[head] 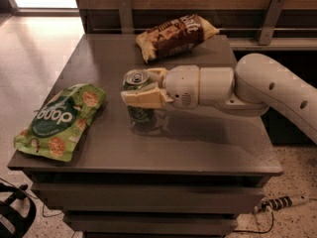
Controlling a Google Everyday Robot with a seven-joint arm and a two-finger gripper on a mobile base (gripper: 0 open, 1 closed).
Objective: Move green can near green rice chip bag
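Note:
The green can [139, 112] is dark green with a silver top and stands upright near the middle of the grey table [198, 143]. My gripper [141, 87] reaches in from the right, and its pale fingers [143, 98] are closed around the can's upper part. The green rice chip bag [59, 120] lies flat at the table's front left, a short gap to the left of the can.
A brown-and-yellow snack bag [176, 33] lies at the back of the table. My white arm [257, 90] spans the table's right side. A wall rail with metal brackets [267, 19] runs behind. Cables lie on the floor at the lower right [277, 205].

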